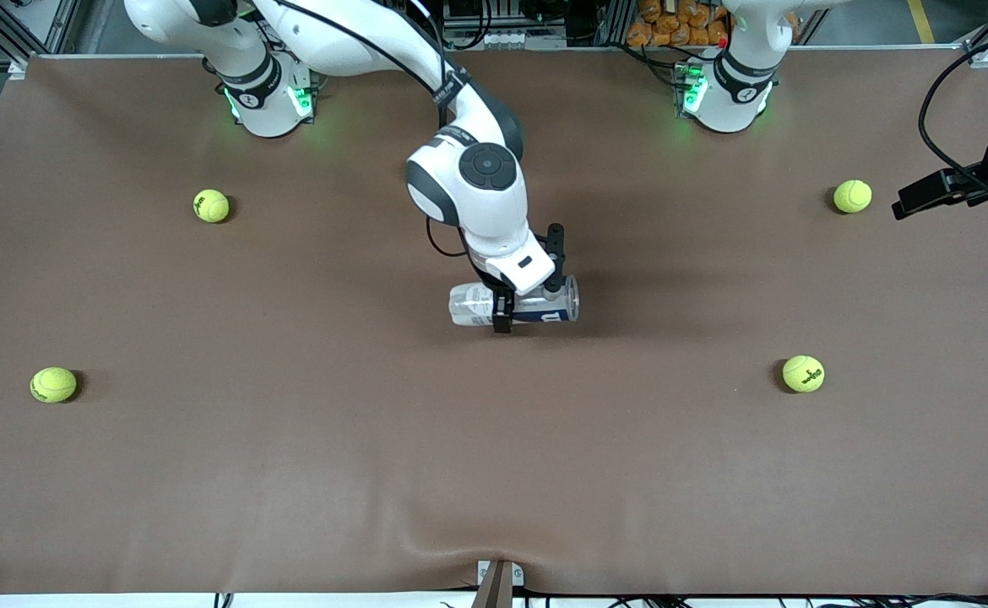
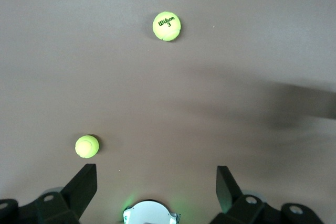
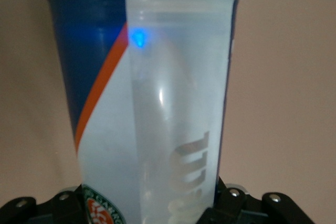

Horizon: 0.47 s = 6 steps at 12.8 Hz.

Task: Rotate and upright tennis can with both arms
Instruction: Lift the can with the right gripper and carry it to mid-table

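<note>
A brown table (image 1: 291, 473) fills the scene. Mid-table the tennis can (image 1: 469, 304) is held sideways in the air by the right gripper (image 1: 524, 297). The left gripper (image 2: 156, 188) waits spread wide at its table end. Four tennis balls (image 1: 211, 205) lie scattered.

Four yellow-green tennis balls (image 1: 211, 205) (image 1: 852, 196) (image 1: 53, 384) (image 1: 803, 373) lie well apart on the brown table (image 1: 291, 473), two toward each end.

Brown table (image 1: 291, 473) with can (image 1: 469, 304), four balls (image 1: 211, 205)
</note>
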Available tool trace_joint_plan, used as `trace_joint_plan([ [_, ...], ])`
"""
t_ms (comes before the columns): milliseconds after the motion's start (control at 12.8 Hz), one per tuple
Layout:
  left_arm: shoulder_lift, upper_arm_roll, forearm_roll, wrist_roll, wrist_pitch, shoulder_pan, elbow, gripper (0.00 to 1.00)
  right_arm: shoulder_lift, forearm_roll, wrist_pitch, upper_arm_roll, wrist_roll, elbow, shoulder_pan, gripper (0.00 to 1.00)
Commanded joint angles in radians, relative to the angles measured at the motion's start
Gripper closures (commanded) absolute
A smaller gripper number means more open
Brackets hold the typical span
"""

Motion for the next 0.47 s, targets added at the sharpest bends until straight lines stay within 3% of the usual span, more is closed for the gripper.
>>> trace_joint_plan([
  [0,0.005,-0.006,0.001,-0.017,0.005,0.004,0.000,0.00,0.032,-0.016,0.030,-0.011,-0.070,0.009,0.019,0.22],
  [390,0.010,-0.012,-0.001,-0.014,0.003,-0.004,-0.006,0.00,0.095,-0.053,0.031,-0.017,-0.050,0.011,0.062,0.22],
])
